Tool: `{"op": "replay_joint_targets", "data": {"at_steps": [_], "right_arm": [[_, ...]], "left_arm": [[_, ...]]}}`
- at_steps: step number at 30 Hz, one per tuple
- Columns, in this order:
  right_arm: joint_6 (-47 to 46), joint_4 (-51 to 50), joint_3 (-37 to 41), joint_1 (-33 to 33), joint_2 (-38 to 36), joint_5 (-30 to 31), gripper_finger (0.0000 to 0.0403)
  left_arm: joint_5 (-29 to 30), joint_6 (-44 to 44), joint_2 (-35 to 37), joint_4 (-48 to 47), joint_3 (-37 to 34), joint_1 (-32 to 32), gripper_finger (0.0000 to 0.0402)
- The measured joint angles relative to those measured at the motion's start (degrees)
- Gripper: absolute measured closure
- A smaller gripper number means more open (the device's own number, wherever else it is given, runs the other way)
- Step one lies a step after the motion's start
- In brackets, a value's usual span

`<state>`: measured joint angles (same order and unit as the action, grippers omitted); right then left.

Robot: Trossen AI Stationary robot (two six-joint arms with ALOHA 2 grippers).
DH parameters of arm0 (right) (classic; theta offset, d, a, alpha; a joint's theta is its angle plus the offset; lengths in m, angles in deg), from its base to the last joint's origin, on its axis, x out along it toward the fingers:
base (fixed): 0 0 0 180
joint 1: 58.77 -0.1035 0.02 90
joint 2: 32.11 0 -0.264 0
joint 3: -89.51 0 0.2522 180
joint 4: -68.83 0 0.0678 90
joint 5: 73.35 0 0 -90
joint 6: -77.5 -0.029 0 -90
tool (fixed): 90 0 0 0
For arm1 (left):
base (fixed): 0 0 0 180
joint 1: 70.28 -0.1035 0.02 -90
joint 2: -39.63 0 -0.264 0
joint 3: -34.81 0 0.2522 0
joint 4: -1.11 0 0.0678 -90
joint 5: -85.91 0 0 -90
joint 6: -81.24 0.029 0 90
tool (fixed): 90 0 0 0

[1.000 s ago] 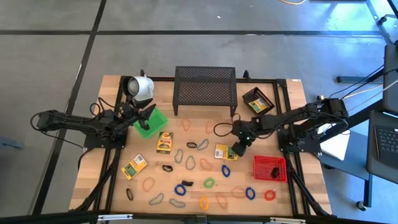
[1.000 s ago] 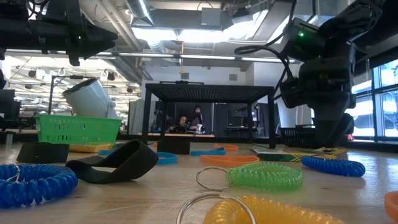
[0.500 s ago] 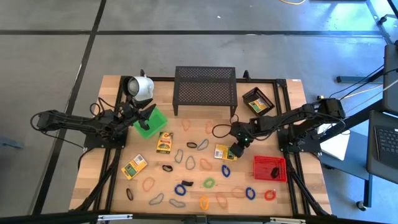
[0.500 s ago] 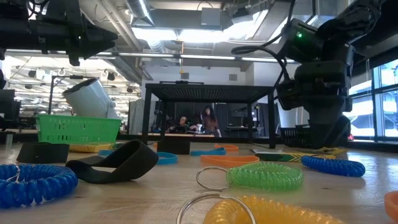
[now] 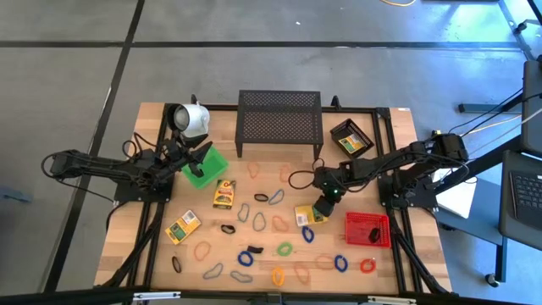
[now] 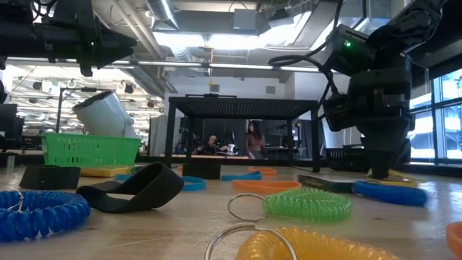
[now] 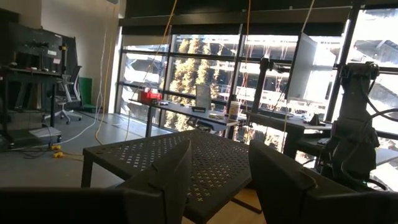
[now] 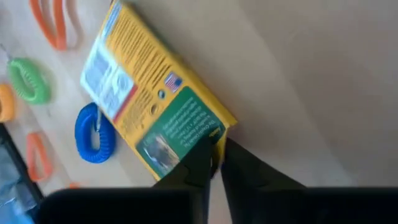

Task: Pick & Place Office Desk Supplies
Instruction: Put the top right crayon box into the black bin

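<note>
- Three bins sit on the worktop [image 5: 161,254]: a green basket [image 5: 206,166] at 10 o'clock, a black tray [image 5: 351,136] at 2 holding a yellow box, a red basket [image 5: 367,229] at 4.
- Loops [image 5: 284,249] scatter from centre to 6; the mesh shelf [image 5: 279,123] stands at 12.
- Right tool [image 8: 214,151], fingers pressed together, pinches the yellow box's [image 8: 155,93] corner, clear only in its wrist view.
- Left tool [image 5: 201,153] stays spread above the green basket, beside the mug [image 5: 190,118].

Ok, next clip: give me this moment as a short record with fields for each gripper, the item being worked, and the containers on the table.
right gripper: shut on corner of yellow box, mid-table
left gripper: open, holding nothing, over green basket
containers: red basket, right front; black tray, right rear
loose items: coiled loops across front of table
</note>
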<state>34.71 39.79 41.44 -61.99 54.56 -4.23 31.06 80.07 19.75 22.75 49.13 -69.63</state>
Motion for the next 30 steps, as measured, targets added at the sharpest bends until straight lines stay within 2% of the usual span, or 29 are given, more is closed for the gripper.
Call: {"op": "replay_joint_targets", "data": {"at_steps": [4, 10, 15, 21, 30], "right_arm": [[0.0, -0.3, 0.0, 0.0, 0.0, -2.1, 0.0397], [0.2, -0.3, 0.0, 0.0, -0.5, -2.5, 0.0395], [0.2, -1.0, 0.0, 0.0, -3.7, -2.5, 0.0396], [0.0, -4.5, 0.0, 0.0, -11.9, 1.7, 0.0396], [-1.4, -18.6, -0.4, 1.0, -25.8, 10.7, 0.0397]], "left_arm": [[0.0, 0.0, 0.0, 0.0, 0.0, 0.0, 0.0245], [0.0, 0.0, 0.0, 0.0, 0.0, 0.0, 0.0245], [0.0, 0.0, 0.0, 0.0, 0.0, 0.0, 0.0245], [0.4, 0.0, 0.0, 0.0, 0.0, 0.0, 0.0245], [1.7, 0.0, 0.0, 0.0, 0.0, 0.0, 0.0245]]}}
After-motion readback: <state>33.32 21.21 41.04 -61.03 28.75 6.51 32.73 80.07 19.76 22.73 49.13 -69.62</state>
